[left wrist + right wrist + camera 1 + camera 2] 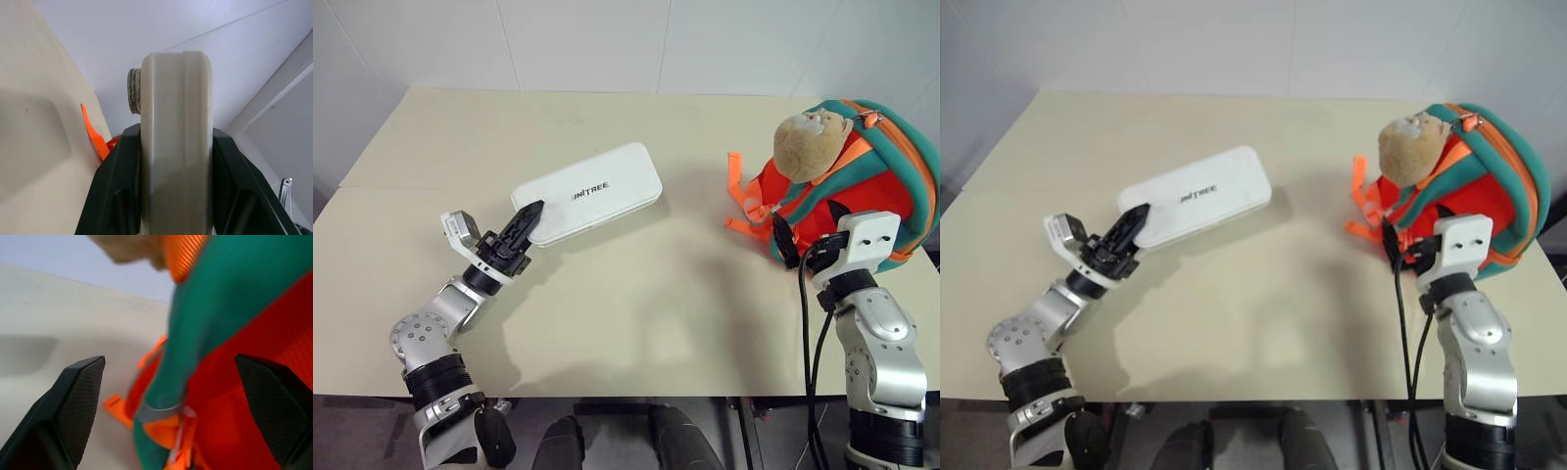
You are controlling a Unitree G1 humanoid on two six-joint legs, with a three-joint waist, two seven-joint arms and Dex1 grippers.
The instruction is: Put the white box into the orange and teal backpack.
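The white box, flat and long with dark "UNITREE" lettering, hangs over the middle of the table and casts a shadow below it. My left gripper is shut on its near left end. In the left wrist view the box's edge stands between the two black fingers. The orange and teal backpack stands at the table's right edge with a tan plush monkey on top. My right gripper is open right in front of the backpack's lower orange side, with nothing between its fingers.
The beige table has bare room between the box and the backpack. Loose orange webbing straps trail off the backpack's left side onto the table. A white wall runs behind the far edge.
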